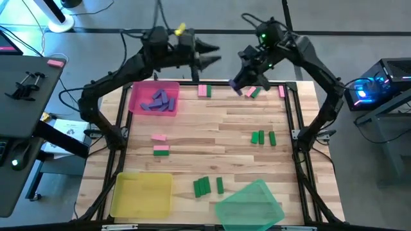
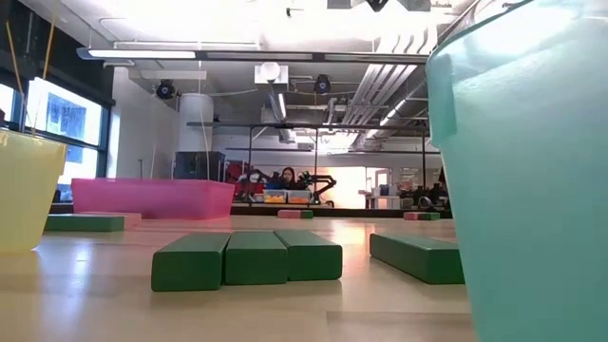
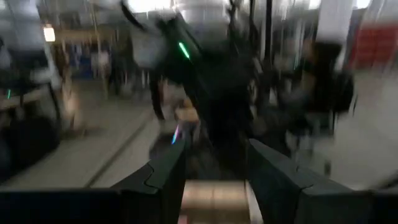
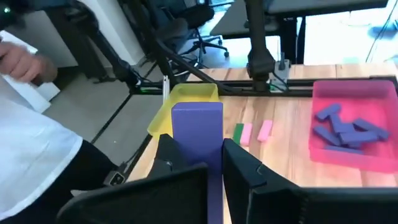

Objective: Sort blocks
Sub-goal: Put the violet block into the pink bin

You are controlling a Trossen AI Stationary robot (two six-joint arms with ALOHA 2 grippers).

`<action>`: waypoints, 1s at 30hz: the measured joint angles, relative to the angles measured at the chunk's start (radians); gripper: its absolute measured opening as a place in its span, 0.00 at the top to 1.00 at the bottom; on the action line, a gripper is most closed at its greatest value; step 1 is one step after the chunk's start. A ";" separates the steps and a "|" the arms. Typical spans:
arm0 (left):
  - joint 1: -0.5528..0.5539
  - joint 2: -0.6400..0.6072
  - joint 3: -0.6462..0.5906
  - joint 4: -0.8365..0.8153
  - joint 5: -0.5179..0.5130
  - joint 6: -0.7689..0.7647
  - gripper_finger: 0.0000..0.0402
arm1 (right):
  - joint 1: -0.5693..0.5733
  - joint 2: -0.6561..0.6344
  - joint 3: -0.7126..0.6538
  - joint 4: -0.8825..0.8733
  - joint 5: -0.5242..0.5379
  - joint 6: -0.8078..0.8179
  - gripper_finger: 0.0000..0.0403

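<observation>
Purple block point(image 4: 198, 134) — in right claw point(image 4: 214, 158)

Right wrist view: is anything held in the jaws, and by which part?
Yes. The right gripper is shut on a purple block, clamped at its lower end, the rest standing out beyond the fingers.

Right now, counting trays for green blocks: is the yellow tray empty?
Empty: the high view shows no block inside the yellow tray.
</observation>
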 joint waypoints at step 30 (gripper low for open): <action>-0.540 -0.375 -0.208 -0.509 -0.478 0.167 0.62 | 0.434 0.065 -0.106 0.867 0.247 0.445 1.00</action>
